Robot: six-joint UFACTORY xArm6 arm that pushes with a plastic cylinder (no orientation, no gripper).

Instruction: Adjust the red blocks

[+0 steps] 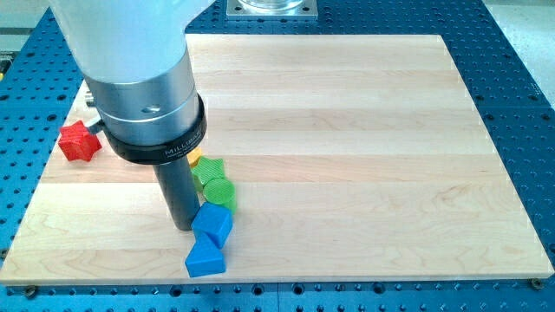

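Tip [183, 227] is resting beside the blue cube [213, 224] near the table's bottom edge; the red star block [79, 141] is lying up-left by the left edge (no pincer fitted, so no grip state).

red star block [79, 141], two blue blocks [212, 224], green blocks [212, 180], pale wooden board [364, 130]

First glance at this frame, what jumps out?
The big silver-and-white arm housing fills the view's top left, its dark rod ending at my tip, right beside the upper blue block. Blue, green and yellow blocks cluster there; one red star-like block sits alone at the board's left edge.
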